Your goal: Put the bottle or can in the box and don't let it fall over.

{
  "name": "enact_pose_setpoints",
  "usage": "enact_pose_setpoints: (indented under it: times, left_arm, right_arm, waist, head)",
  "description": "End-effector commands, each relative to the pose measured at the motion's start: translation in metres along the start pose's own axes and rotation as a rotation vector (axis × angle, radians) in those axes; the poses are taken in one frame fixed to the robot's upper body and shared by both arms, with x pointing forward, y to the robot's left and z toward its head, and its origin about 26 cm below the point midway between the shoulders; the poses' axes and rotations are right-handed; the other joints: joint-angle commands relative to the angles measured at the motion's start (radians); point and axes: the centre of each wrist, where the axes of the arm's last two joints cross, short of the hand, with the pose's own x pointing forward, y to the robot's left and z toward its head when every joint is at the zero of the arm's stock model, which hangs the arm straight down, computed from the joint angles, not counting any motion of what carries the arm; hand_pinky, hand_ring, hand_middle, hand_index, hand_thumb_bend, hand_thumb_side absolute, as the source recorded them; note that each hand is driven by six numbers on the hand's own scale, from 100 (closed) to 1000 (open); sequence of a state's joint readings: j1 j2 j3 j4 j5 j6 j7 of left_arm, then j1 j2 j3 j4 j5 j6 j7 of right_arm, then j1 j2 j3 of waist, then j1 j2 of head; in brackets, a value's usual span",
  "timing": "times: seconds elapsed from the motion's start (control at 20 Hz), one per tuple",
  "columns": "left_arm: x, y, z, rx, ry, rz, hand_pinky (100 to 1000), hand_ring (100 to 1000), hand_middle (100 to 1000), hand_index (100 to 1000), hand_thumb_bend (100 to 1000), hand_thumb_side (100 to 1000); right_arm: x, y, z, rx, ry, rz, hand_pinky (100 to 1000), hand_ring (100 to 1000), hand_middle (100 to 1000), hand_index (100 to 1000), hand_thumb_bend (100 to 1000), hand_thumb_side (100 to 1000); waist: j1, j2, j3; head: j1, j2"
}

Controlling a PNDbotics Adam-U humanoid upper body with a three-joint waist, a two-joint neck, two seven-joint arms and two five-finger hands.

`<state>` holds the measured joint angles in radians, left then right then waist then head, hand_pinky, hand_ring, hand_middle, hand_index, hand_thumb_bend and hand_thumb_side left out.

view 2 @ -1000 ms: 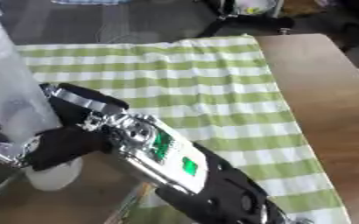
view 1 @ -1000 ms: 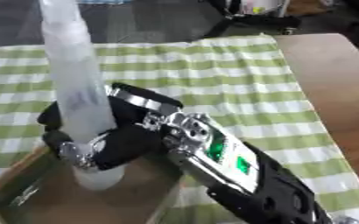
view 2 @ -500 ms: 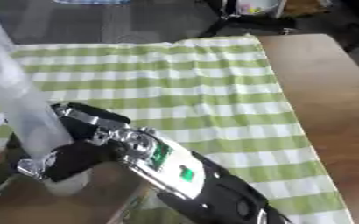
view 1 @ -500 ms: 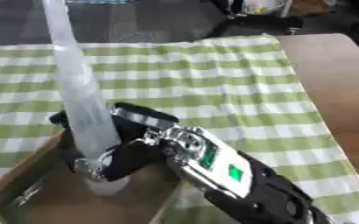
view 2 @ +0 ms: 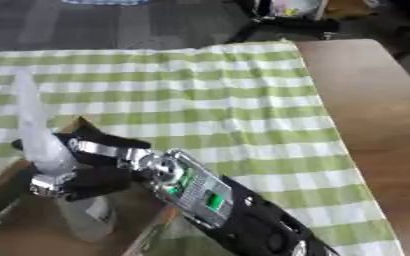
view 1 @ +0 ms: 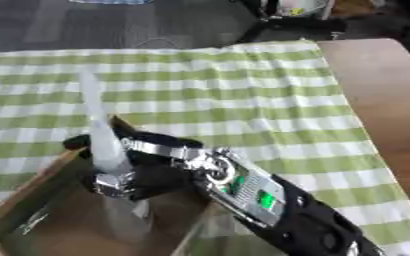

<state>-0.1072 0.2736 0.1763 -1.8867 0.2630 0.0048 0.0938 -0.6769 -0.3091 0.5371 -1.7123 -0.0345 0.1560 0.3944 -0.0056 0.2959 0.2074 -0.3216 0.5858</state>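
inside box (view 1: 33,192), hand (view 1: 143,172) grips bottle (view 1: 103,145)

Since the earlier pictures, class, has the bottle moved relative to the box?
Yes. The bottle, held by the right hand, has gone down into the box: its base now sits below the box's rim, where before it was near the rim.

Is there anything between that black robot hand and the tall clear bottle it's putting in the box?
Nothing: in the left eye view the right hand is curled right around the bottle, touching it, over the open box.
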Motion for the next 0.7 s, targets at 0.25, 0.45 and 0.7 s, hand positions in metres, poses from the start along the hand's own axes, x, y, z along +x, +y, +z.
enact_pose_setpoints:
  times: [0.25, 0.45, 0.7]
  left_arm:
    - [0.009, 0.004, -0.004, -0.017, -0.028, -0.028, 1000, 677, 813, 802, 176, 844]
    - [0.009, 0.004, -0.004, -0.018, -0.029, -0.027, 1000, 677, 813, 802, 174, 844]
    - [0.009, 0.004, -0.004, -0.024, -0.028, -0.026, 1000, 679, 814, 803, 175, 845]
  right_arm:
    - [0.006, -0.014, 0.007, 0.011, -0.007, 0.089, 1000, 1000, 1000, 1000, 100, 690]
    - [0.01, -0.019, 0.011, 0.036, -0.022, 0.108, 1000, 1000, 1000, 1000, 100, 481]
    - [0.013, -0.022, 0.013, 0.082, -0.036, 0.097, 1000, 1000, 1000, 1000, 100, 140]
  waist:
    - [0.003, -0.014, -0.003]
    - [0.004, -0.015, -0.003]
    - [0.005, -0.014, -0.003]
  head:
    - [0.004, -0.013]
    - [0.007, -0.014]
    - [0.009, -0.017]
